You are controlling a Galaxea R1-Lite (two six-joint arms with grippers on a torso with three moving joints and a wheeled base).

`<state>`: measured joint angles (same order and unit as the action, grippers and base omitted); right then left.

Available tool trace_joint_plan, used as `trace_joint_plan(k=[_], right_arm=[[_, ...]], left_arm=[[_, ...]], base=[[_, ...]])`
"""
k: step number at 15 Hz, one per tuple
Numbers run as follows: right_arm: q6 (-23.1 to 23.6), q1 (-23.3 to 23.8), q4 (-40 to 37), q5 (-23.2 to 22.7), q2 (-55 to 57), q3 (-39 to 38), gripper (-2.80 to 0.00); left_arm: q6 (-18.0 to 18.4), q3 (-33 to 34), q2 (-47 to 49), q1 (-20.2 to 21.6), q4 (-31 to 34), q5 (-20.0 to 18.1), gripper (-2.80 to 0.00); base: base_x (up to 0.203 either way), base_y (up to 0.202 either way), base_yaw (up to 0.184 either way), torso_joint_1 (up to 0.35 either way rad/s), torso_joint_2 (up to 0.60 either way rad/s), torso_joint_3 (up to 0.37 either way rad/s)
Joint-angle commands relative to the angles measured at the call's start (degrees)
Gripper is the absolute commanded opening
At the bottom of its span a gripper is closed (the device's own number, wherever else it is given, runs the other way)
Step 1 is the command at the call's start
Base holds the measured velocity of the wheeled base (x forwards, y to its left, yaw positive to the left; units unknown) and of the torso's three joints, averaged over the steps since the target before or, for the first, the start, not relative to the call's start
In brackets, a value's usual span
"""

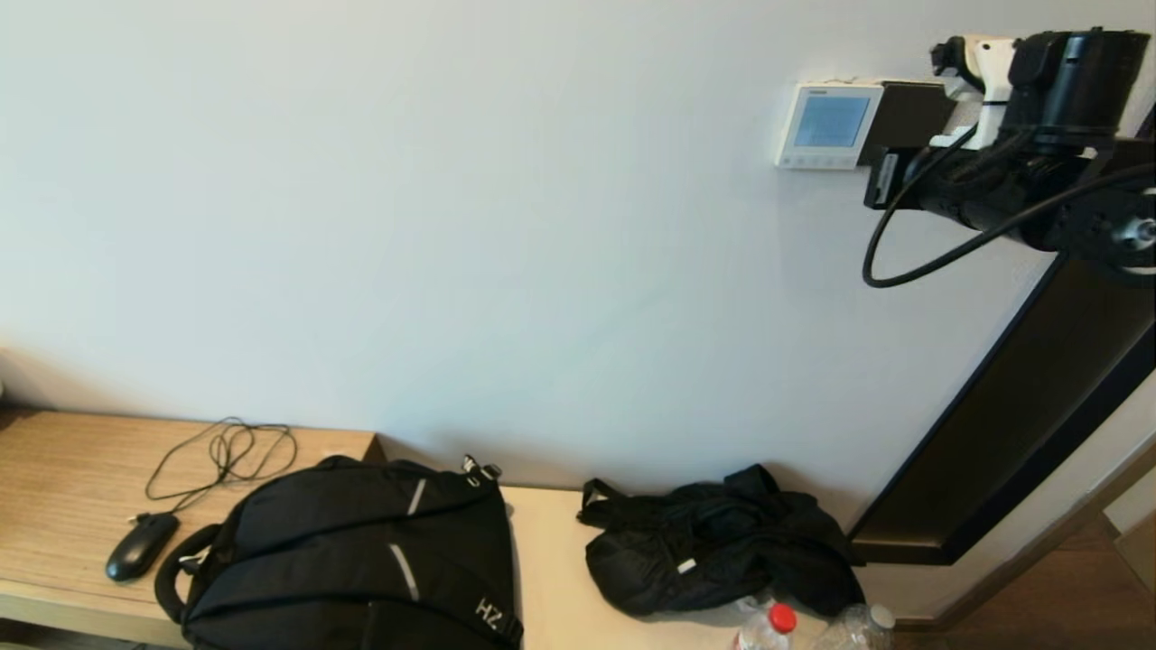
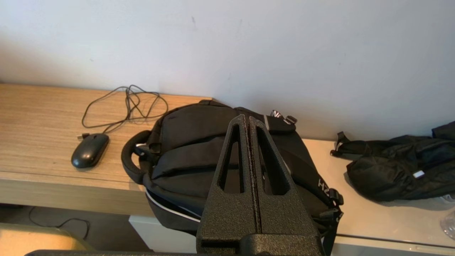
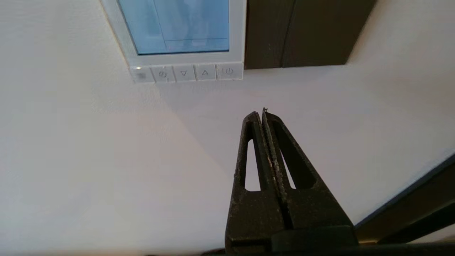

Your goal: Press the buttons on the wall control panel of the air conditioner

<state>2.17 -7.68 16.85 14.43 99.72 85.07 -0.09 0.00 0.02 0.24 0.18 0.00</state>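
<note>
The white wall control panel point(image 1: 829, 126) with a pale blue screen hangs high on the wall; it also shows in the right wrist view point(image 3: 177, 28). Its row of small pale buttons point(image 3: 183, 73) runs along the lower edge point(image 1: 817, 162). My right gripper point(image 3: 262, 113) is shut and empty. Its tip points at the bare wall just below the panel, off to the side of the power button point(image 3: 229, 72), under the dark brown plate point(image 3: 305, 32). It shows in the head view point(image 1: 883, 179). My left gripper point(image 2: 247, 117) is shut and empty, held level in front of the backpack.
A black backpack point(image 1: 361, 560) and a black mouse point(image 1: 140, 546) with its cable lie on the wooden desk, and a black bundle of cloth point(image 1: 722, 551) on the cream surface to its right. Two bottles point(image 1: 768, 627) stand at the front. A dark slanted frame point(image 1: 1020, 406) runs below the right arm.
</note>
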Motion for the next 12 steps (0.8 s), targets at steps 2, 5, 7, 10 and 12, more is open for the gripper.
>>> trace_joint_plan(k=[2,5,7,10,12], right_arm=[[0.2,-0.1,0.0,-0.1,-13.8,-9.6,-2.8],[0.9,0.4,-0.2,-0.3,-22.1,-17.2,-2.8],[1.2,0.8,-0.3,-0.3,-26.7,-21.5,-2.8],[1.7,1.6,0.0,-0.4,-33.2,-29.7,-2.8],[1.8,1.7,0.1,-0.7,-37.4,-35.4,-2.8]], left_arm=[[0.0,0.0,0.0,0.0,0.0,0.0,-2.8],[0.0,0.0,0.0,0.0,0.0,0.0,-2.8],[0.0,0.0,0.0,0.0,0.0,0.0,-2.8],[0.0,0.0,0.0,0.0,0.0,0.0,-2.8],[0.0,0.0,0.0,0.0,0.0,0.0,-2.8]], base=[[0.0,0.0,0.0,0.0,0.0,0.0],[0.0,0.0,0.0,0.0,0.0,0.0],[0.0,0.0,0.0,0.0,0.0,0.0],[0.0,0.0,0.0,0.0,0.0,0.0],[0.0,0.0,0.0,0.0,0.0,0.0]])
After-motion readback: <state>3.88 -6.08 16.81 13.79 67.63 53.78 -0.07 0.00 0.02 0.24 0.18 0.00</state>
